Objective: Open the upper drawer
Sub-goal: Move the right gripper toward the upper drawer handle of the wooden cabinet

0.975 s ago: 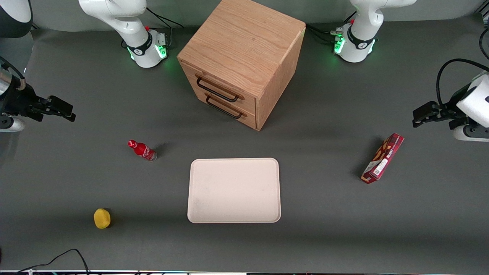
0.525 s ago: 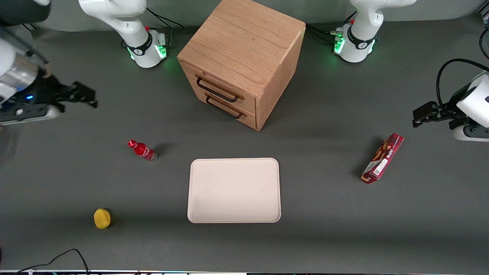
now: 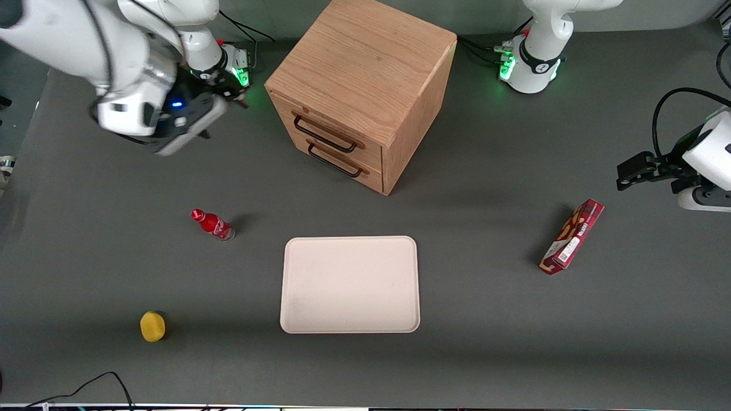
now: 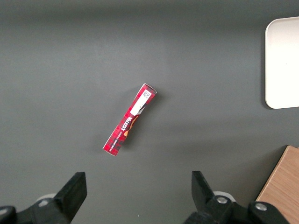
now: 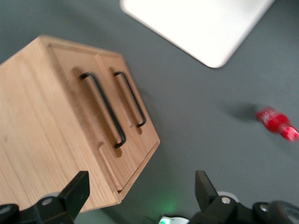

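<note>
Currently the hand [image 3: 220,103] hangs with fingers spread above the tabletop [image 3: 114,257], beside the cabinet [image 3: 365,68], apart from the shut upper drawer [image 3: 328,132].

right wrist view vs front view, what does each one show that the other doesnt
Only the right wrist view shows the open gripper with a wide gap between its fingertips, apart from the closed upper drawer. Only the front view shows the yellow fruit, the red snack box toward the parked arm's end, and the cabinet's top. Both show the wooden cabinet, upper drawer, lower drawer, white tray and red bottle.
</note>
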Available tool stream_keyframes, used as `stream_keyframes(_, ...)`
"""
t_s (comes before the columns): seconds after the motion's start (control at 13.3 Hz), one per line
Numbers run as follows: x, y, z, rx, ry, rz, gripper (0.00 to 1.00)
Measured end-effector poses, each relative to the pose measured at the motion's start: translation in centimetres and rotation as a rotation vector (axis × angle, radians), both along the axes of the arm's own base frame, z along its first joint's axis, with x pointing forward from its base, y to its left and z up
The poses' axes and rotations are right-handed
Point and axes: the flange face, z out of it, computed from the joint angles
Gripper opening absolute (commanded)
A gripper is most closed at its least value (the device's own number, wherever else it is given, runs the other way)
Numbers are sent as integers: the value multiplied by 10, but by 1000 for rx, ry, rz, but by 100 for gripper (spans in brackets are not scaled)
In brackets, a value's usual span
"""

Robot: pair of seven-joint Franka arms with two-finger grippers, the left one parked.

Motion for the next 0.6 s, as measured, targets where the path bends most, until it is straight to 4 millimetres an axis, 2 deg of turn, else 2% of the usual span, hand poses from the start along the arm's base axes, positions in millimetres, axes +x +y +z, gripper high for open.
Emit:
stream_keyframes(0.22, 9, 16, -36, 97, 60, 175, 100)
stream_keyframes(0.45, 25, 24, -91, 197, 100, 194, 100)
stream_keyframes(0.6, 23, 31, -129, 217, 116, 177, 100)
